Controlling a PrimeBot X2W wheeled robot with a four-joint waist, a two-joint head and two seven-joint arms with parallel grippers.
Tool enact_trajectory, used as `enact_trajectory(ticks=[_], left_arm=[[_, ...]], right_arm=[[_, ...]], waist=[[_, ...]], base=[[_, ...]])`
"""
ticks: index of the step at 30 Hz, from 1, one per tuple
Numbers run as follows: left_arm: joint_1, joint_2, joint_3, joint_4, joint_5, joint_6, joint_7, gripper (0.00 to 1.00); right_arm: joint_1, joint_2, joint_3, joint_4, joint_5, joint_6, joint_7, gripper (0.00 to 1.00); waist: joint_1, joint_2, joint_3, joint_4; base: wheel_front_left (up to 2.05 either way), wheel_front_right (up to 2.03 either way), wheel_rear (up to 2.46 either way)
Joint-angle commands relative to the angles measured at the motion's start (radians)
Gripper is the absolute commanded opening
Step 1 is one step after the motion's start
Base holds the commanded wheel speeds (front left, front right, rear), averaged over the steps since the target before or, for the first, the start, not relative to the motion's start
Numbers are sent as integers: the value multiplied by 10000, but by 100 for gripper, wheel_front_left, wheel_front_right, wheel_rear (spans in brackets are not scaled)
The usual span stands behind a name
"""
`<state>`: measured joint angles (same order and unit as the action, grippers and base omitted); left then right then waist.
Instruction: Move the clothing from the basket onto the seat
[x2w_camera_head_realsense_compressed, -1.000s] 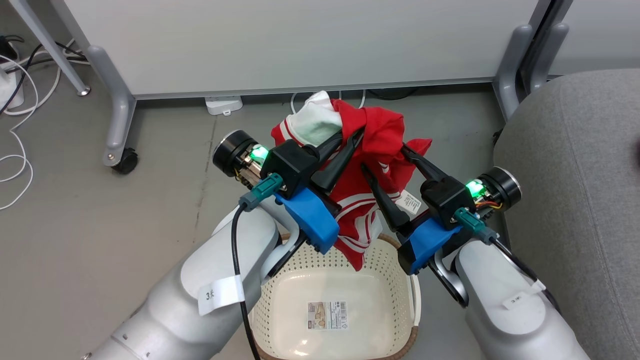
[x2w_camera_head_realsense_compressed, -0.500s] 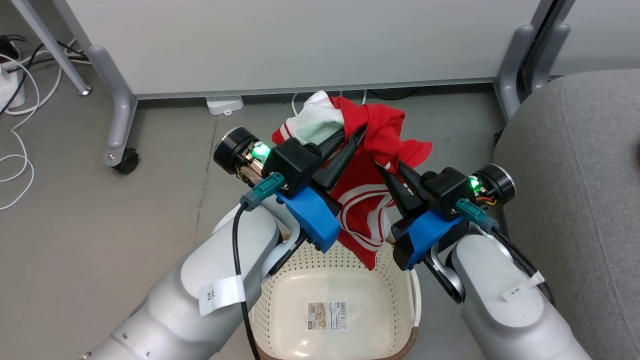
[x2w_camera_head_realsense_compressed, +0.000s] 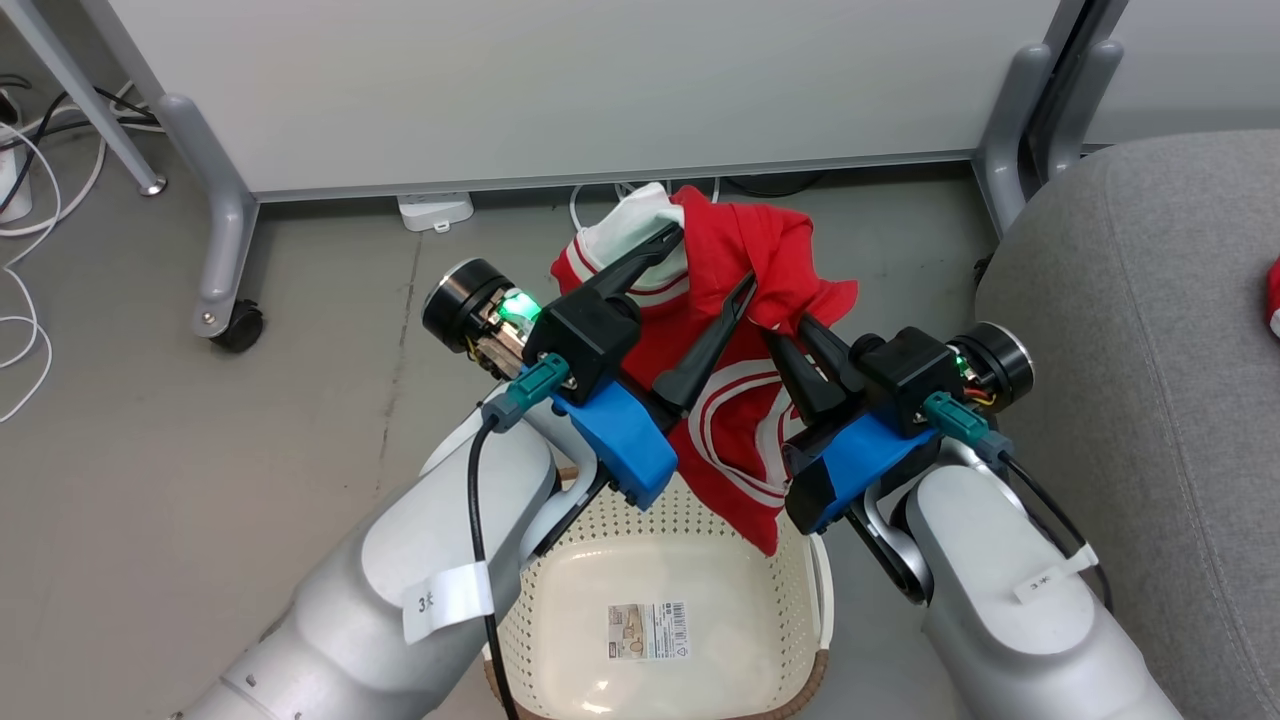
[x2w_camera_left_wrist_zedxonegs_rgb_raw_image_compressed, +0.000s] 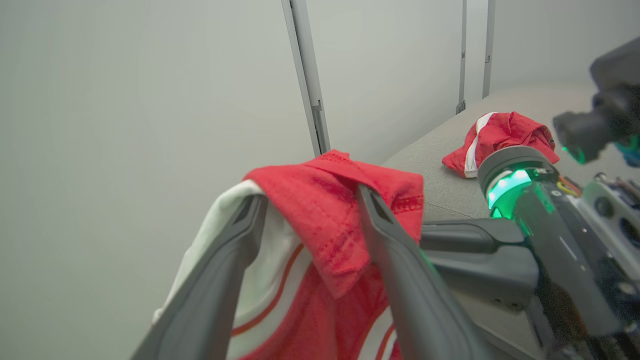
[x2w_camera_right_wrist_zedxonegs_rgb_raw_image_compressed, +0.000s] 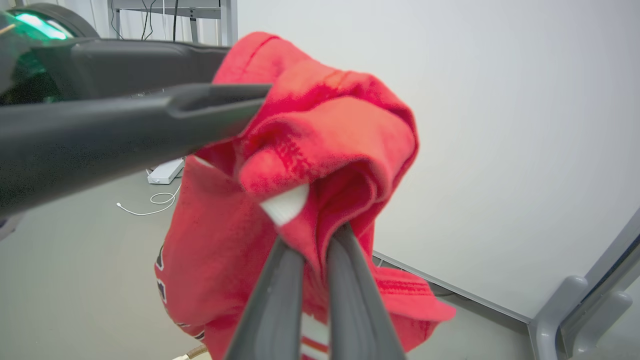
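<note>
A red jersey garment (x2w_camera_head_realsense_compressed: 735, 400) with white stripes hangs in the air above the cream basket (x2w_camera_head_realsense_compressed: 540, 600). My right gripper (x2w_camera_head_realsense_compressed: 790, 335) is shut on a fold near its top, and the right wrist view shows the pinch close up, gripper (x2w_camera_right_wrist_zedxonegs_rgb_raw_image_compressed: 315, 240) on cloth (x2w_camera_right_wrist_zedxonegs_rgb_raw_image_compressed: 325, 125). The left gripper (x2w_camera_head_realsense_compressed: 705, 265) is open, and the garment's top (x2w_camera_left_wrist_zedxonegs_rgb_raw_image_compressed: 320, 225) is between its spread fingers (x2w_camera_left_wrist_zedxonegs_rgb_raw_image_compressed: 400, 280). A second red garment (x2w_camera_left_wrist_zedxonegs_rgb_raw_image_compressed: 500, 137) lies on the grey seat (x2w_camera_head_realsense_compressed: 1150, 350), its edge at the head view's right border (x2w_camera_head_realsense_compressed: 1272, 295). The basket holds no cloth.
A white partition panel (x2w_camera_head_realsense_compressed: 600, 90) on grey legs (x2w_camera_head_realsense_compressed: 215, 230) with a caster stands just behind the garment. A white power strip (x2w_camera_head_realsense_compressed: 435, 211) and cables (x2w_camera_head_realsense_compressed: 30, 190) lie on the grey floor at the left. The seat lies to the right of the basket.
The right gripper shut on the garment's top fold, then my left gripper opened, its fingers spreading to let go of the cloth. The garment hangs slightly more to the right.
</note>
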<state>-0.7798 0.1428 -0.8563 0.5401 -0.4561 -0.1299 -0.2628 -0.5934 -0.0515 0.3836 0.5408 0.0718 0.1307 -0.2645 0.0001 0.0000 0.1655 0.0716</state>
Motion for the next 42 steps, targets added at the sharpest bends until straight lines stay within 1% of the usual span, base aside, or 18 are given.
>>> enact_trajectory(ticks=[1,7,12,20,29,30,37,42], left_arm=[[110,-16,47,-30,56,-11,-29,100],[266,48,116,-70,185,-11,-28,100],[436,151,251,-187,297,-11,-28,100],[692,315,411,-545,580,-11,-28,100],[785,446,422,-894,826,-11,-28,100],[785,446,422,-894,826,-11,-28,100],[792,508,183,-964,885,-11,-28,100],[818,501,109,-963,912,-11,-28,100]], right_arm=[[86,17,-47,-82,50,1,1,0],[271,19,-377,-323,133,1,1,0],[383,18,-678,-601,86,1,1,0],[499,15,-1325,-1100,-52,1,0,0],[763,17,-2244,-1889,-13,1,1,0],[763,17,-2244,-1889,-13,1,1,0],[1186,17,-2936,-2594,-45,1,0,0],[1551,17,-3359,-2967,30,1,0,0]], waist=[[-1,0,11,-9],[-1,0,16,-120],[-1,0,116,-428],[-1,0,471,-1295],[-1,0,977,-2476],[-1,0,977,-2476],[-1,0,1191,-3253],[-1,0,1279,-3671]], base=[[0,0,0],[0,0,0],[0,0,0],[0,0,0],[0,0,0],[0,0,0],[0,0,0],[0,0,0]])
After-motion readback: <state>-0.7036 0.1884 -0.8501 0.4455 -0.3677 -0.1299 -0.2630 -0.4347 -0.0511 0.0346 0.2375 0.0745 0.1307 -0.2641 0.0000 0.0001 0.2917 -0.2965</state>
